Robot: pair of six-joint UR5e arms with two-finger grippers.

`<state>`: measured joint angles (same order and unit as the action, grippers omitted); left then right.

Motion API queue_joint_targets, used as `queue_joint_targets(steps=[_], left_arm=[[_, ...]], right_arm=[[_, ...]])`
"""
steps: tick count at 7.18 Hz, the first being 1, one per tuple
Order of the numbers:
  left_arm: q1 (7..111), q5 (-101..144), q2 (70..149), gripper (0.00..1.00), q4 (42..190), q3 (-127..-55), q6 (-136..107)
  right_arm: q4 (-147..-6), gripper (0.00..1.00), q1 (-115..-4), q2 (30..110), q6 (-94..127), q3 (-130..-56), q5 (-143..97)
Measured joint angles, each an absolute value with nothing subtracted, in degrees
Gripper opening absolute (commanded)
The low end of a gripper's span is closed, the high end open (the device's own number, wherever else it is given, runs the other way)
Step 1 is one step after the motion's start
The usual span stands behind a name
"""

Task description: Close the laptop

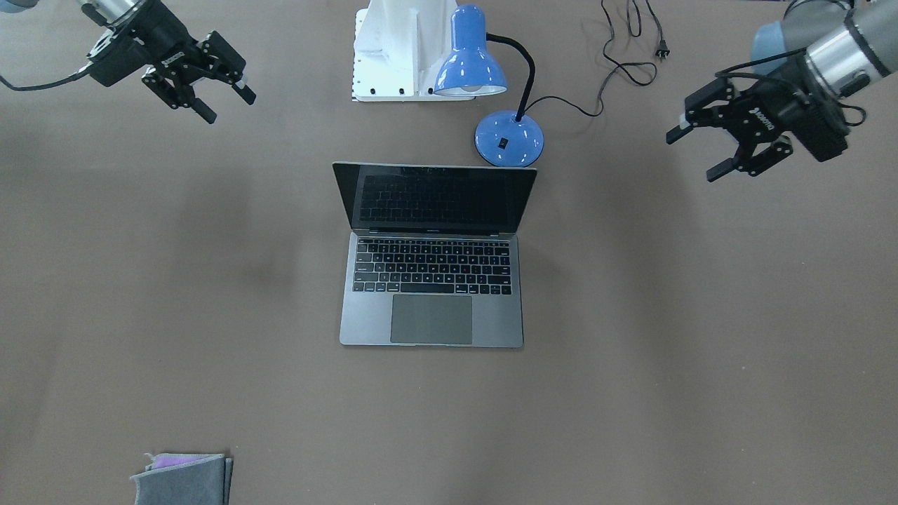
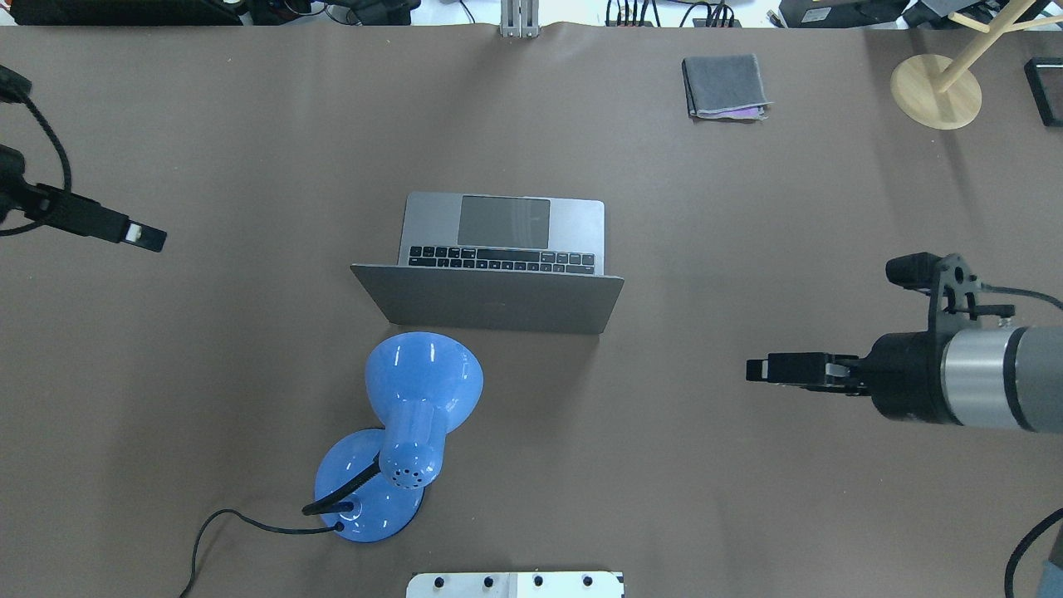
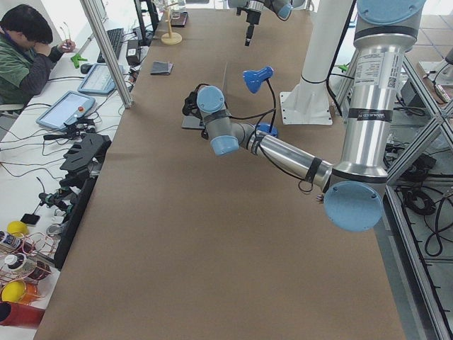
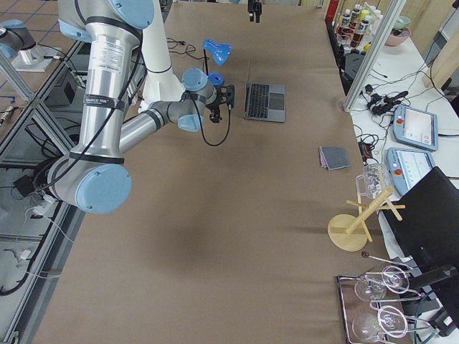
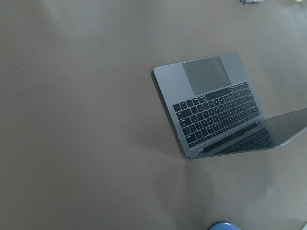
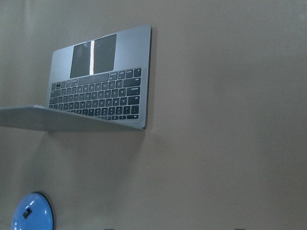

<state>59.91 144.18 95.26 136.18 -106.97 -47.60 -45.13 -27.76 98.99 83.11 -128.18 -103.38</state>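
Exterior front-facing view tells most of it: brown table (image 1: 701,351) with the laptop (image 1: 431,280) sitting dead centre, lid up, keyboard facing the operators' side; that puts the lid's back toward the robot, which I reckon is handy for a push from behind; blue desk lamp (image 1: 484,77) stands at about 1 o'clock from the laptop, base just beside the lid's top edge, so it probably crowds that side; left gripper (image 1: 694,154) hangs at 2 o'clock, fingers spread, nothing in them; right gripper (image 1: 228,106) at 10 o'clock, same deal, splayed and empty; both well apart from the laptop, so closing hasn't started; folded grey cloth (image 1: 184,478) way off at 7 o'clock.
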Motion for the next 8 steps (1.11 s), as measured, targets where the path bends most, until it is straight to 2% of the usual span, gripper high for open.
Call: queue_joint_targets(steps=[1,2,3,4,8], left_arm=[[55.3,141.3,95.9,0.86,138.1,-107.0,-51.0],[50.8,137.8,96.3,0.60,140.5,-106.9,-54.4],[46.9,134.6,96.5,0.25,142.2,-106.9,-57.3],[44.0,132.5,96.9,0.00,143.0,-106.9,-59.9],[38.6,130.1,98.6,0.00,143.3,-106.8,-66.4]], right_arm=[[-48.2,0.50,-24.3,96.1,85.9,-128.8,-100.0],[-51.9,0.19,-21.8,92.6,87.8,-129.1,-97.2],[-55.7,0.00,-20.4,89.1,89.0,-129.2,-95.4],[-59.1,0.00,-19.8,85.8,89.7,-129.3,-94.6],[-64.7,0.00,-19.6,81.2,90.0,-128.6,-94.1]])
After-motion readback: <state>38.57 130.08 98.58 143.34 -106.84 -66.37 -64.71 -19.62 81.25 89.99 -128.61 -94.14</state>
